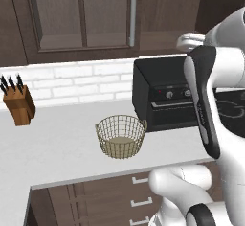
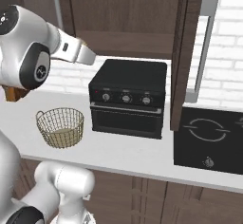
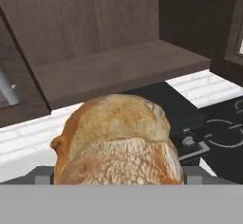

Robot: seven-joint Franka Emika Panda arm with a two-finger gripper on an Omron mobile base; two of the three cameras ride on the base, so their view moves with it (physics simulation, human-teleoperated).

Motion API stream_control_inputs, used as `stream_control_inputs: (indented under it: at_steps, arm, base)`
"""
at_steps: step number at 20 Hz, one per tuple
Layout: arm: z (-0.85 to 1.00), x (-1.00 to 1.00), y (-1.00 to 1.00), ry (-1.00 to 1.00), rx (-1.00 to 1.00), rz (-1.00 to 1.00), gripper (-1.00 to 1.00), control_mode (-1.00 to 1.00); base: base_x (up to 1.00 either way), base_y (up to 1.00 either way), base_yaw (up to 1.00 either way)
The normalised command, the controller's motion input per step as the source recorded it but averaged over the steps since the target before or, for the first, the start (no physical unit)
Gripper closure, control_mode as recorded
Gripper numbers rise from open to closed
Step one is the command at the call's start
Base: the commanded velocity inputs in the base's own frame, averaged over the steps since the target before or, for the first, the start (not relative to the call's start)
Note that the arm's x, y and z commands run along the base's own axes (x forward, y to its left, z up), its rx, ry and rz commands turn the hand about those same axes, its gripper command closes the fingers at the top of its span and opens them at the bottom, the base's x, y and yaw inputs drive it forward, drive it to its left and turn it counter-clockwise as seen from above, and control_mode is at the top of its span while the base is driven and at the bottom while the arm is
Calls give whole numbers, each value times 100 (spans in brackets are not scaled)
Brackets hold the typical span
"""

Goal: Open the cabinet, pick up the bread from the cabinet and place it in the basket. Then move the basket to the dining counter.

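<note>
Bread (image 3: 118, 140) in wide-spread hand (image 3: 118, 180), long axis running away from camera.

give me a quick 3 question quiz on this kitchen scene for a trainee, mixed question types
1. True or false: the basket already holds the bread.
2. Multiple choice: what stands on the worktop right beside the basket, on the hob's side? A) a kettle B) a black toaster oven C) a microwave
3. Fill in: at the worktop's far left, against the white brick, stands a wooden ____ block.

Key:
1. False. The basket is empty; the bread sits close in front of the hand camera, up at the open cabinet.
2. B, the toaster oven.
3. Knife: the knife block.
</note>
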Motion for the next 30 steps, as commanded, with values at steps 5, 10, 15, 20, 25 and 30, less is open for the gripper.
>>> stream_control_inputs:
  at_steps: [5, 10, 15, 20, 25, 30]
  arm:
    - [-6, -100, 20, 28, 7, 0, 100, -100]
    - [-14, -100, 27, 34, 7, 0, 100, -100]
    - [-43, -95, 20, 34, 8, 0, 100, -100]
    - [-53, -52, 32, 30, 5, 0, 100, -100]
    - [-54, 32, 39, 18, 0, 5, 100, -100]
    - [-35, 87, 31, 10, 0, 9, 100, -100]
  base:
    - [0, 0, 0]
    - [0, 0, 0]
    - [0, 0, 0]
    - [0, 0, 0]
    - [0, 0, 0]
    - [0, 0, 0]
